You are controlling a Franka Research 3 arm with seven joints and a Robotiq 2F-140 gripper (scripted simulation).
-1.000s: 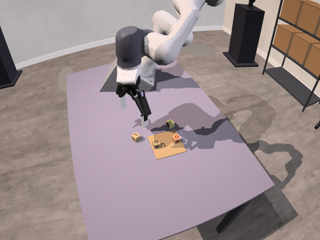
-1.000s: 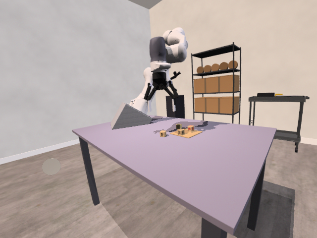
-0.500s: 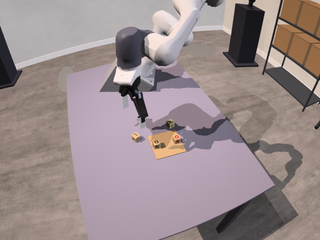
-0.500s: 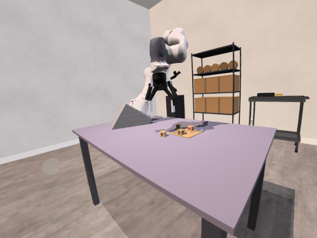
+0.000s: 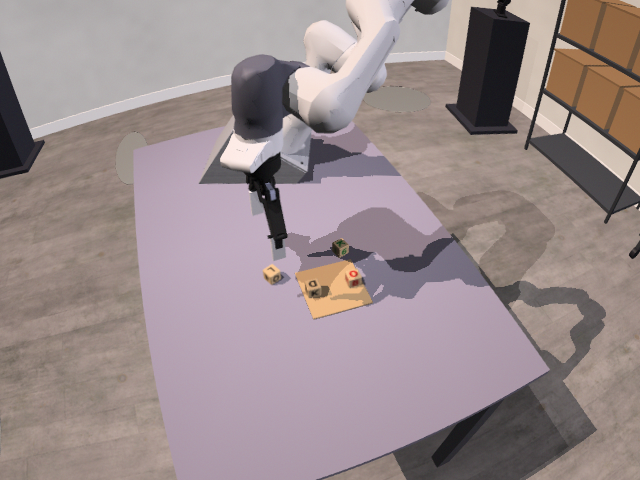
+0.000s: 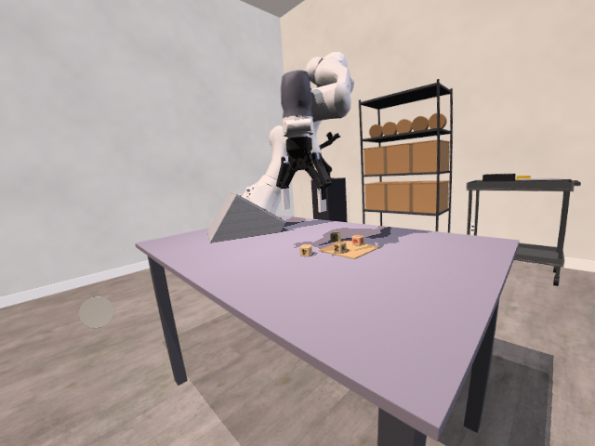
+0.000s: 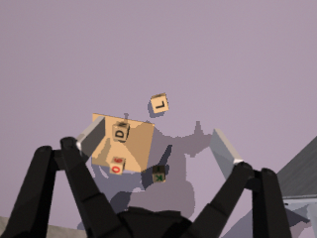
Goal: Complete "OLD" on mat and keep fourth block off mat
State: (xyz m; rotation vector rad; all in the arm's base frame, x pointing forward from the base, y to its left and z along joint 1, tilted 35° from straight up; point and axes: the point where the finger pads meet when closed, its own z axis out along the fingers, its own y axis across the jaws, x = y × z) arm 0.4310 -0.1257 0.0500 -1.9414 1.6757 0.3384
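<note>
Left to right in the top view: the gripper (image 5: 267, 227) (image 6: 304, 200) (image 7: 158, 131) stands wide open above the table (image 5: 330, 372) (image 6: 307, 282) (image 7: 208, 55), nothing in its grasp. The L block (image 5: 271, 274) (image 6: 306, 250) (image 7: 159, 104) rests on the table, off the mat (image 5: 338, 304) (image 6: 355, 253) (image 7: 144, 144), letter on top. The D block (image 5: 312, 287) (image 6: 339, 247) (image 7: 120, 132) sits on the mat, its D uppermost. The green-lettered block (image 5: 340, 247) (image 6: 335, 236) (image 7: 158, 175) lies off the mat, near its edge on the robot's side. The red-lettered O block (image 5: 353, 278) (image 6: 357, 240) (image 7: 117, 166) is on the mat, O uppermost, apart from the D block.

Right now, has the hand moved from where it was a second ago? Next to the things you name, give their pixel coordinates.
Yes: in the top view the hand (image 5: 267, 227) (image 6: 303, 199) (image 7: 158, 131) has turned, its end nearest the L block (image 5: 271, 274) (image 6: 306, 250) (image 7: 159, 103) swinging closer to that block, which lies where it did.
</note>
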